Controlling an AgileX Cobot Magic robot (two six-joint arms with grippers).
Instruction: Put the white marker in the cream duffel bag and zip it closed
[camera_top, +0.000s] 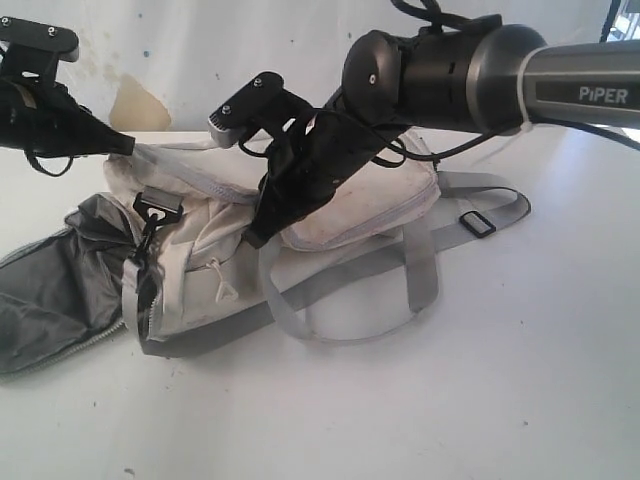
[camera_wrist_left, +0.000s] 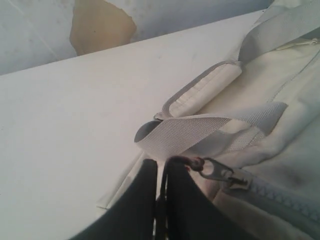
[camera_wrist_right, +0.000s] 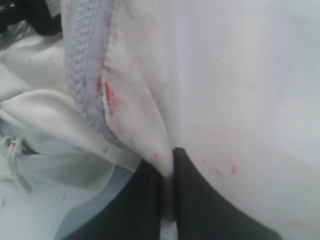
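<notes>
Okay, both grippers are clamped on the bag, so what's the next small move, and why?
Probably draw the left gripper, shut on the zipper pull by its cord, a short way away from the meshed teeth, with the right gripper pinching the cream duffel bag as anchor. The dark lining gapes open, so zipping isn't done.

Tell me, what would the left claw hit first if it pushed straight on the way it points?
Most likely the grey webbing strap folded just beyond the left gripper, on the cream duffel bag, though depth is unclear.
</notes>
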